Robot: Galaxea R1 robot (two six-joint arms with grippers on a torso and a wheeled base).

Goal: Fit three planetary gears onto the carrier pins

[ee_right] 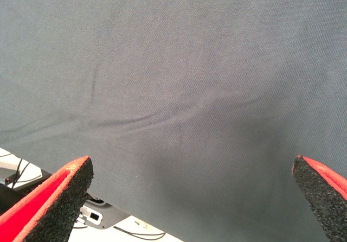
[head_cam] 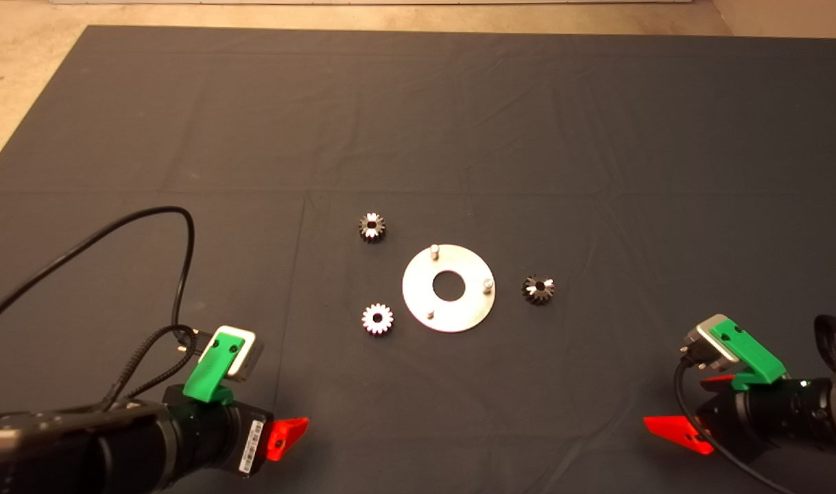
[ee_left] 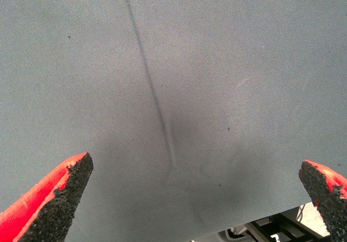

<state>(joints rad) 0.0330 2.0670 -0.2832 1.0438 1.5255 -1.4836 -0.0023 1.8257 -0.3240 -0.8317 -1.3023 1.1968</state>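
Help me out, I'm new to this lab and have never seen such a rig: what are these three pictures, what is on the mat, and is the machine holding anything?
This is a robot with two black arms, each ending in a black gripper with two red fingers. The large picture looks down from a camera above. The left gripper waits at the lower left, the right gripper at the lower right. The other two pictures come from cameras on the wrists: each shows that gripper's own red fingers spread wide over bare mat, so neither holds anything.

In the middle of the mat lies a shiny round plate with a centre hole and three short carrier pins standing on it. Three planetary gears lie around the plate, apart from it, none yet on a pin.
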